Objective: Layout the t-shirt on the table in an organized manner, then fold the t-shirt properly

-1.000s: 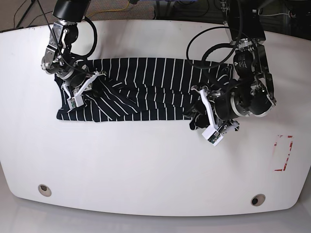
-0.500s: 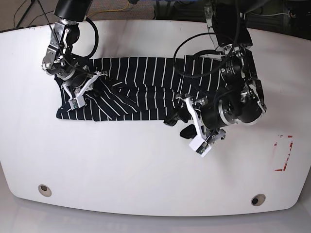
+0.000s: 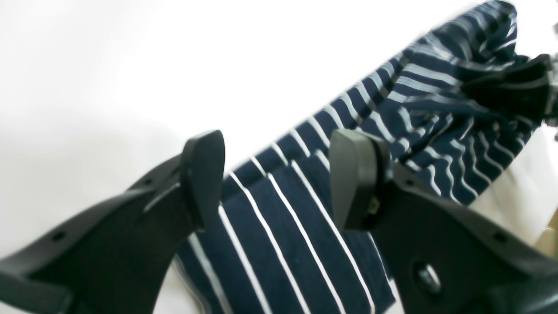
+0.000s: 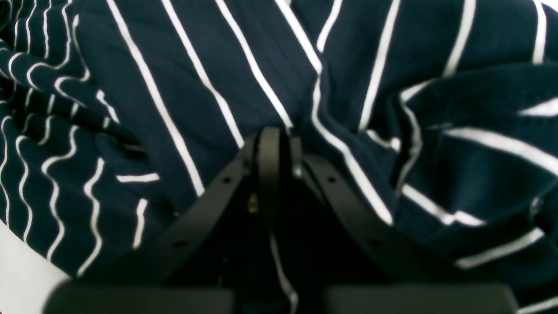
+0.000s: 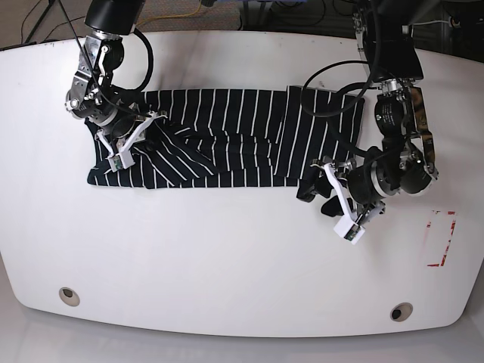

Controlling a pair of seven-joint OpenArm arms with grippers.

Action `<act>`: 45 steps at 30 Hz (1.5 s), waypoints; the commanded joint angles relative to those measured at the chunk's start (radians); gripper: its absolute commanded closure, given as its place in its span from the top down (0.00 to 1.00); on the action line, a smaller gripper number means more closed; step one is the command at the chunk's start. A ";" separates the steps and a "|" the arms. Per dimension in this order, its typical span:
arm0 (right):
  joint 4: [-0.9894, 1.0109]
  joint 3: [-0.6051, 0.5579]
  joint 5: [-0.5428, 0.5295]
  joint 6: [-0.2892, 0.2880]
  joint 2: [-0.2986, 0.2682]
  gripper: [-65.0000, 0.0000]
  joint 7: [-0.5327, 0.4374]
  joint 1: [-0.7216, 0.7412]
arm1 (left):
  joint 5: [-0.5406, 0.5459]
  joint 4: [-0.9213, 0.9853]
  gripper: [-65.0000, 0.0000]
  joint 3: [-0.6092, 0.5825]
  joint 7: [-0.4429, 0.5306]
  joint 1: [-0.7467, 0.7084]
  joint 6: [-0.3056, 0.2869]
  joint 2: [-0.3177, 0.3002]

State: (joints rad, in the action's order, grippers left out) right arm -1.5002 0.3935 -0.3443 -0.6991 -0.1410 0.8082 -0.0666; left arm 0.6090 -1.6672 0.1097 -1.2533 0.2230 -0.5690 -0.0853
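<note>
While the t-shirt (image 5: pixel 227 140) lies stretched sideways across the far half of the desk (image 5: pixel 227 257), both arms work at its opposite ends. The right claw (image 5: pixel 130 142) rests on the garment's end at the base view's left, its jaws pressed together with a bunched fold of striped fabric (image 4: pixel 305 109) pinched between them, as the right wrist view shows. Cloth around this grip is wrinkled and raised into ridges. The left claw (image 5: pixel 327 198) sits at the near corner of the other end, jaws spread wide with nothing between them; in the left wrist view its fingers (image 3: pixel 205 170) stand apart over a flat striped edge of the t-shirt (image 3: pixel 287 218), and whether they touch the cloth cannot be told. The left arm's body and looping black cable (image 5: pixel 333 76) overlap part of the shirt's end in the base view. Elsewhere on the desk are two metal-ringed holes (image 5: pixel 69 296) near the front edge and a red-marked rectangle (image 5: pixel 441 238) at the base view's right, well apart from the garment.
</note>
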 commanded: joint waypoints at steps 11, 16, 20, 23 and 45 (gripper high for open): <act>-0.017 0.000 -0.003 0.001 -0.007 0.03 0.000 0.011 | 0.025 0.252 0.56 -0.198 0.192 0.046 0.025 -0.009; -0.017 0.000 0.000 0.001 -0.007 0.03 0.000 0.011 | 0.027 0.341 0.56 -0.288 0.226 0.097 0.086 -0.008; -0.017 0.000 0.000 0.001 -0.007 0.03 0.000 0.011 | 0.027 0.373 0.55 -0.344 0.258 0.112 0.114 -0.008; -0.017 0.000 -0.003 0.001 -0.007 0.03 0.000 0.011 | 0.027 0.370 0.55 -0.361 0.263 0.114 0.125 -0.014; -0.017 0.000 -0.003 0.001 -0.007 0.03 0.000 0.011 | -0.169 0.324 0.16 -0.397 0.240 0.115 0.126 -0.037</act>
State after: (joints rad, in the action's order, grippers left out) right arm -1.5024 0.3916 -0.3439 -0.6991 -0.1410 0.8085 -0.0650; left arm 0.4416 -1.3098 -0.2867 -1.0073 0.3122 -0.4412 -0.1230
